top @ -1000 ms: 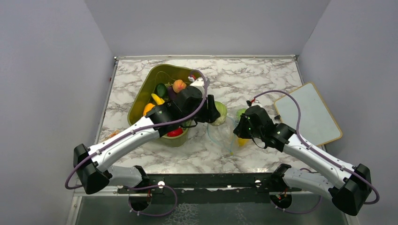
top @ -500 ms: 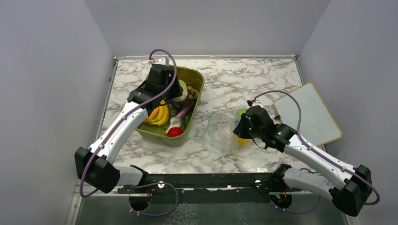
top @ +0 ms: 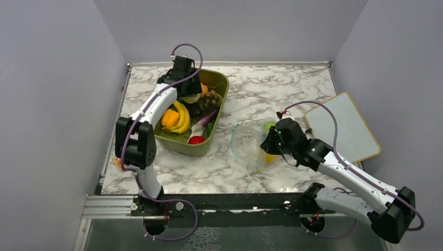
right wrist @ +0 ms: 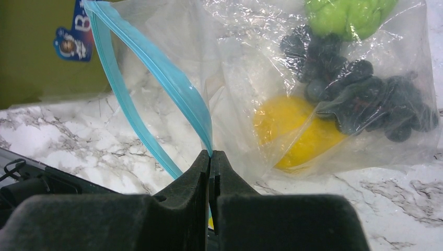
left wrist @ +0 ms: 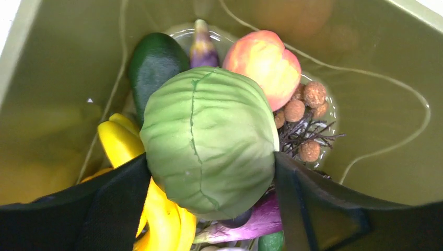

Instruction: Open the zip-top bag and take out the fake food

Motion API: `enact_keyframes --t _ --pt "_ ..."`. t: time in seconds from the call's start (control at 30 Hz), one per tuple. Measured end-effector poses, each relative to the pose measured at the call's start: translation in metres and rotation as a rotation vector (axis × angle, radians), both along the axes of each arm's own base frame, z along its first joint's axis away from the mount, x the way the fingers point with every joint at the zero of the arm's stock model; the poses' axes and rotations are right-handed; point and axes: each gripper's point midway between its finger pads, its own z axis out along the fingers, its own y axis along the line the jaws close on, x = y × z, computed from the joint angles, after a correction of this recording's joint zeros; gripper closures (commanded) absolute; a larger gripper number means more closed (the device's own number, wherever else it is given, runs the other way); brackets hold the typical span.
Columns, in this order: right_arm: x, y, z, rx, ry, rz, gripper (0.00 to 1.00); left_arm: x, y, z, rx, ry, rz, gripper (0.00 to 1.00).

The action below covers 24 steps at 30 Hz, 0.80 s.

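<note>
Clear crinkly zip-top bag [right wrist: 230,63]: lies on the table [right wrist: 62,130], mouth gaping, blue zipper strip [right wrist: 156,73] nipped by the right pincer [right wrist: 210,157]. Holds a yellow fruit [right wrist: 292,133], a dark cluster [right wrist: 360,99], a light green piece [right wrist: 350,13]. Green cabbage [left wrist: 209,136]: being let go by left pincer [left wrist: 209,167].

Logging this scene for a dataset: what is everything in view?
zip-top bag: one, clear, blue zipper, on marble table
yellow fruit: one, in bag
green piece: one, in bag
dark cluster: one, in bag
bin: one, olive, left, more toys inside
bananas: one bunch, yellow, in bin
peach: one, orange, in bin
cabbage: one, light green, over bin
board: one, white, right edge
left gripper: opening, letting go of cabbage
right gripper: shut on zip-top bag
</note>
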Motion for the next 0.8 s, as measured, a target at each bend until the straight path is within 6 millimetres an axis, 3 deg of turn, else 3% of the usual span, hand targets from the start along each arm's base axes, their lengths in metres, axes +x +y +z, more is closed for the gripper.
enact_keyframes --t 0.1,0.3,0.57,0.8 --pt "-0.001 -0.001 -0.001 -0.006 0.007 0.0 0.97 0.018 0.009 0.005 0.012 -0.022 0.013 0.01" --pt "-0.002 -0.002 0.0 -0.005 0.004 0.0 0.97 0.016 0.016 -0.003 0.034 0.005 0.008 0.01" --pt "-0.002 -0.002 -0.001 -0.007 0.007 0.0 0.97 0.021 0.018 0.008 0.043 -0.013 -0.001 0.05" --pt "-0.002 -0.002 -0.001 -0.006 0.007 0.0 0.97 0.028 0.016 0.021 0.018 -0.046 -0.006 0.42"
